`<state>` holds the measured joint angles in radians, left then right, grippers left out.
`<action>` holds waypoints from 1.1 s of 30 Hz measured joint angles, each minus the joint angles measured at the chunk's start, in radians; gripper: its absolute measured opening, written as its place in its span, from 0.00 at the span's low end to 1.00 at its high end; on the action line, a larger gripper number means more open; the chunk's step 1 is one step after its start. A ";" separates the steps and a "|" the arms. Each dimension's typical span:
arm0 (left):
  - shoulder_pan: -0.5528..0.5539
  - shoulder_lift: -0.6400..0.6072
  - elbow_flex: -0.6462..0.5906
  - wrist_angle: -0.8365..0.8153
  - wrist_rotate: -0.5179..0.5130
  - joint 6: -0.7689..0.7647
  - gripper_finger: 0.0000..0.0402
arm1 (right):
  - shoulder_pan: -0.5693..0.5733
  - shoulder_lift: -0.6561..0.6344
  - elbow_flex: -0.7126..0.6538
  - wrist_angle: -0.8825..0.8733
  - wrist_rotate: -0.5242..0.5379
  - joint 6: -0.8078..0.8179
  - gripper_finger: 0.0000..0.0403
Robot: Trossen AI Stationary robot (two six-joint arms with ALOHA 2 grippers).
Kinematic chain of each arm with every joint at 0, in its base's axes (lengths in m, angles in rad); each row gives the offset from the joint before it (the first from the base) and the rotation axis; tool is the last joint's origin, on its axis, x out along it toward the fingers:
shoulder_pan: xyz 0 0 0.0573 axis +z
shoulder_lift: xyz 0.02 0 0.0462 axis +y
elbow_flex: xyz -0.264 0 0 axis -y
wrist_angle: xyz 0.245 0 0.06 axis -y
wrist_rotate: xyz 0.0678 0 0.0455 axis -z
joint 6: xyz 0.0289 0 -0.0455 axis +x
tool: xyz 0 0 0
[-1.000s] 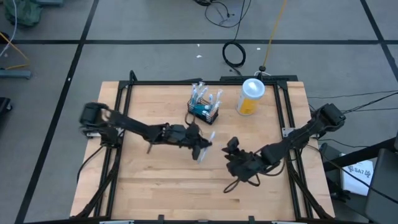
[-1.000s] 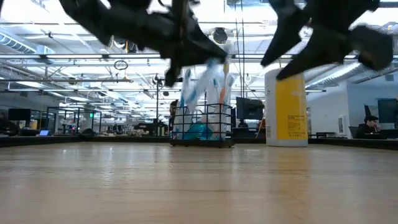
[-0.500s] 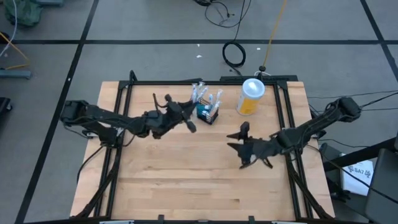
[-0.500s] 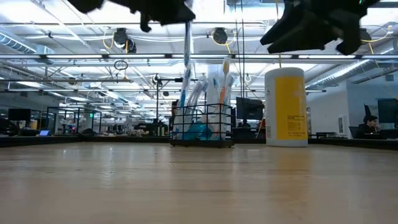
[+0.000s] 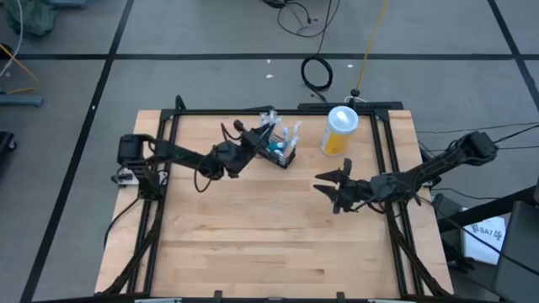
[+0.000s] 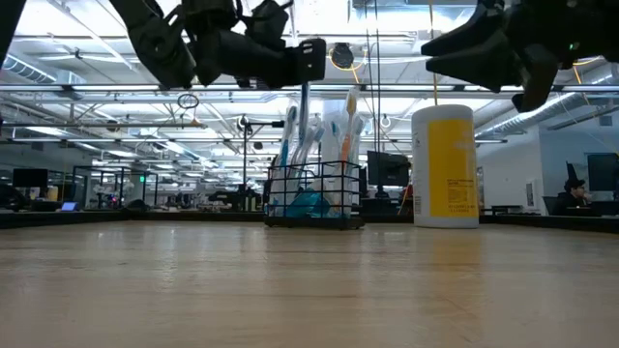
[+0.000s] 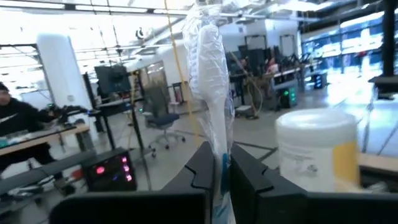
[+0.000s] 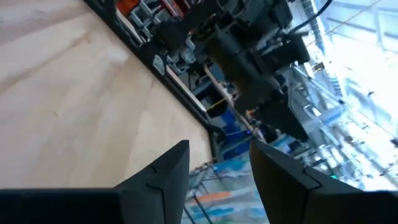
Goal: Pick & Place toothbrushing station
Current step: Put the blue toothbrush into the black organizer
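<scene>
Since the earlier frames, left arm has swung from mid-bench up to the back, and its gripper [image 5: 249, 140] now sits just beside the small black rectangular wire-mesh caddy [image 5: 280, 150]; right arm has drawn back toward the right edge and lifted.

Left to right, high view:
- Left arm base at the left rail of the light wooden bench [image 5: 236, 244], arm reaching toward the back centre.
- Left gripper clenched on a toothbrush sealed in a clear plastic wrapper [image 7: 210, 81]. In the left wrist view the wrapped brush stands upright between the two dark fingers [image 7: 200, 171], which press on its lower part. In the low view the brush [image 6: 304, 130] hangs straight down from the gripper [image 6: 308, 60], its lower end at the caddy's rim [image 6: 314, 166]; cannot tell whether it touches the other brushes.
- Caddy stands on the bench at back centre, upright, holding several wrapped toothbrushes [image 6: 343, 130] that lean against each other, plus something teal at its bottom [image 6: 309, 204].
- Tall yellow cylindrical container with a white lid [image 5: 340, 130] stands upright, near the caddy on its right, apart from it.
- Right gripper [image 5: 330, 187] hovers above the bench in front of the yellow container, well apart from the caddy. Fingers [image 8: 163, 173] stand apart in the right wrist view with nothing between them: released.
- Right arm runs back to its base at the right rail.
</scene>
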<state>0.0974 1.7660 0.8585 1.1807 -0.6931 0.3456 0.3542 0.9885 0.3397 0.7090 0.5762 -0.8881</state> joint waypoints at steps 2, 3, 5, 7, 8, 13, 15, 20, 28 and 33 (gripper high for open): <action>-0.024 -0.010 0.000 -0.001 -0.001 -0.011 0.06 | -0.001 -0.016 -0.004 -0.002 0.009 -0.028 0.40; -0.043 -0.022 0.000 -0.007 -0.013 -0.001 0.06 | -0.001 -0.021 -0.004 0.001 0.011 -0.039 0.40; -0.084 -0.044 0.001 0.000 -0.063 0.060 0.06 | -0.001 -0.033 -0.004 0.001 0.013 -0.068 0.40; -0.128 -0.070 0.001 -0.003 -0.179 0.118 0.04 | -0.001 -0.043 -0.004 0.017 0.013 -0.093 0.40; -0.144 -0.083 0.001 -0.003 -0.226 0.130 0.03 | -0.001 -0.048 -0.004 0.028 0.013 -0.106 0.40; -0.165 -0.163 0.001 0.010 -0.258 0.084 0.03 | -0.003 -0.067 -0.004 0.065 0.021 -0.158 0.40; -0.145 -0.184 0.001 0.003 -0.341 0.120 0.04 | -0.006 -0.068 -0.004 0.089 0.024 -0.175 0.40; -0.022 -0.201 0.001 -0.010 -0.346 0.098 0.04 | -0.031 -0.068 -0.003 0.095 0.022 -0.202 0.40; 0.218 -0.169 0.001 -0.292 -0.042 -0.295 0.04 | -0.086 -0.067 -0.003 0.096 0.022 -0.223 0.40; 0.276 -0.168 0.001 -0.310 0.225 -0.360 0.04 | -0.106 -0.067 -0.003 0.095 0.021 -0.220 0.40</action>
<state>0.3732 1.5978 0.8597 0.8710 -0.4682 -0.0148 0.2483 0.9211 0.3367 0.8045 0.5975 -1.1078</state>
